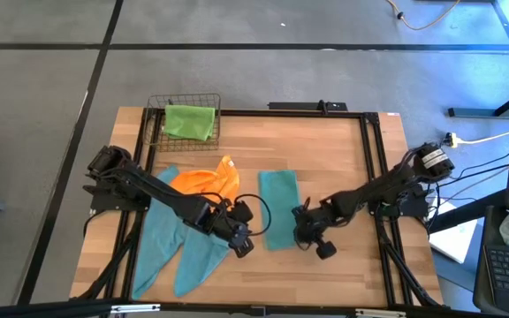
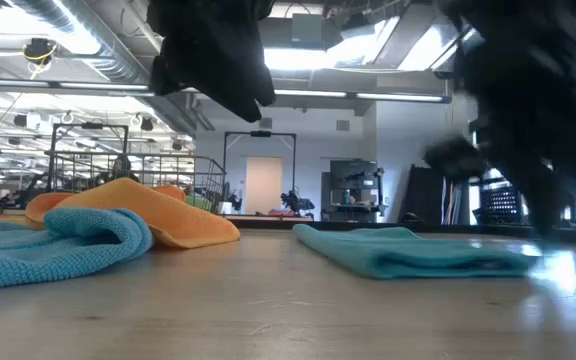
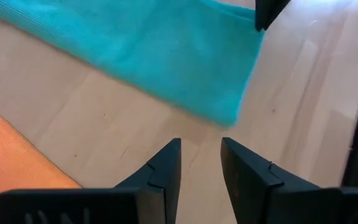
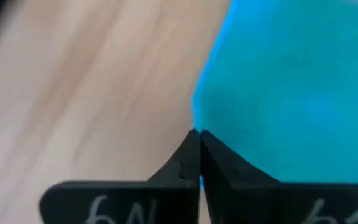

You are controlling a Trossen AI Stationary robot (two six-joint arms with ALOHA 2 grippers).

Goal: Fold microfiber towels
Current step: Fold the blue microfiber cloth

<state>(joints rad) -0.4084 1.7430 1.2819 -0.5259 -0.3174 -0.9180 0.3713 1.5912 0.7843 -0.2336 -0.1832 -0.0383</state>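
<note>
Right tool (image 4: 197, 140) has its two fingers pressed together at the edge of the folded teal towel (image 1: 279, 208); I can't tell whether any cloth is pinched between them. From above I see it (image 1: 300, 231) at the towel's lower right corner, just right of centre frame. My left tool (image 3: 201, 149) hangs with its fingers apart and nothing between them, over bare table (image 3: 104, 124) near the folded towel's corner; from above it sits (image 1: 241, 243) just left of that towel. An orange towel (image 1: 206, 181) lies crumpled left of centre, overlapping two loose light blue towels (image 1: 170, 243) spread toward the lower left. A lime green towel (image 1: 189, 121) rests in a wire basket (image 1: 184, 100) at the upper left of the table.
</note>
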